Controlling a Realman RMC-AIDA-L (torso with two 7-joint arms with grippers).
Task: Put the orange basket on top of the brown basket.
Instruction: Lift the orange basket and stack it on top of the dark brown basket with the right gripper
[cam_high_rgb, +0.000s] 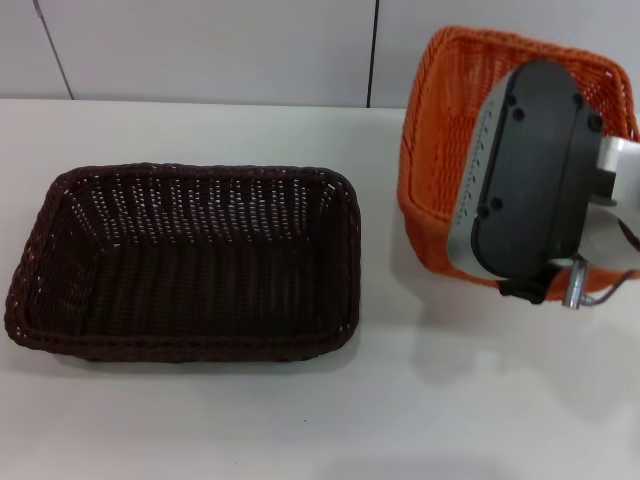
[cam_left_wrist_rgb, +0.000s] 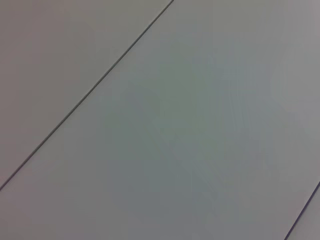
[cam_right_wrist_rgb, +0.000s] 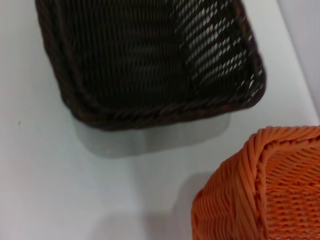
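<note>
Orange basket (cam_high_rgb: 440, 130) tipped up at the right gripper (cam_high_rgb: 530, 180).
It looks light and stiff; the rim seems best to hold. Just where the gripper's hold is cannot be told. The brown basket (cam_high_rgb: 190, 260) sits apart.

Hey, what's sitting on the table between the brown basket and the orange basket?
Nothing: only bare white table separates the brown basket from the orange basket, in both head and right wrist views.

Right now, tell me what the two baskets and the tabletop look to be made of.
The orange basket: woven wicker-style strands with a slight sheen, braided rim, openwork sides; possibly plastic rattan, though natural fibre can't be ruled out. The brown basket: the same weave in very dark brown, light showing through its side gaps. The table: a smooth, matte white surface, likely laminate, showing soft shadows.
</note>
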